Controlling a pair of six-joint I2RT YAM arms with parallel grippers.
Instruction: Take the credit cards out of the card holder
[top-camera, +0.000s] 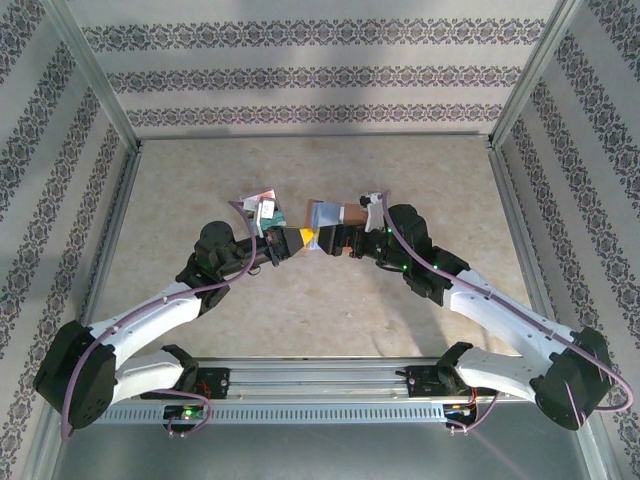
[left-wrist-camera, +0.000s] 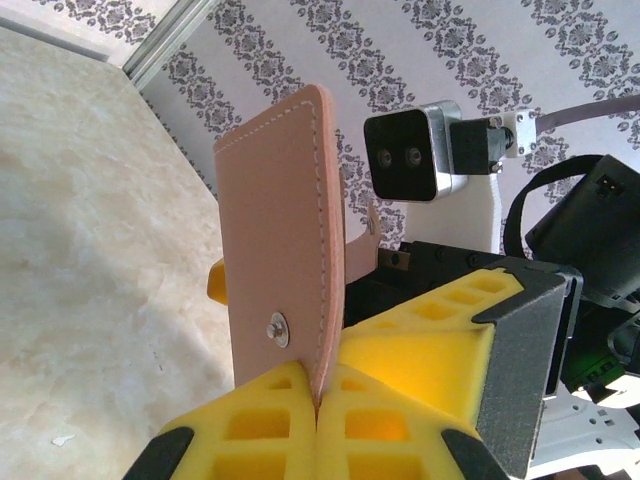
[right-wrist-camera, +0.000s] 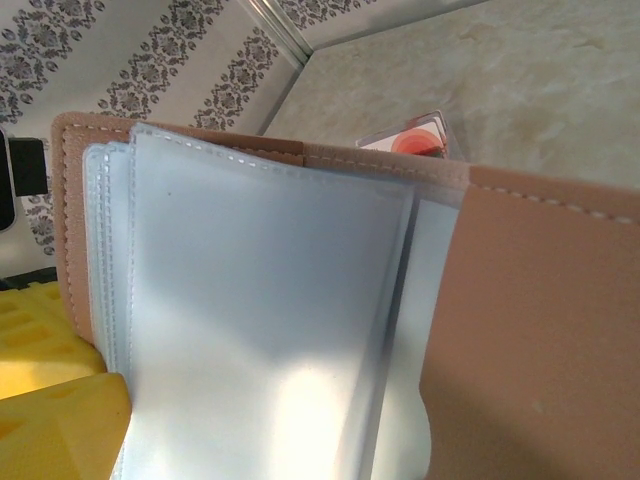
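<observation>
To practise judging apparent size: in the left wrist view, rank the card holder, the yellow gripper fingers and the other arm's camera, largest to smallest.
Largest: yellow gripper fingers, though nearness to the camera inflates them, so their lead is unsure.
Next: card holder.
Smallest: other arm's camera, clearly.

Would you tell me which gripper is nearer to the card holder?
Left. The left gripper is shut on the card holder at its tan cover edge; the right gripper sits just beside it on the opposite side, facing its grey-blue pockets.
</observation>
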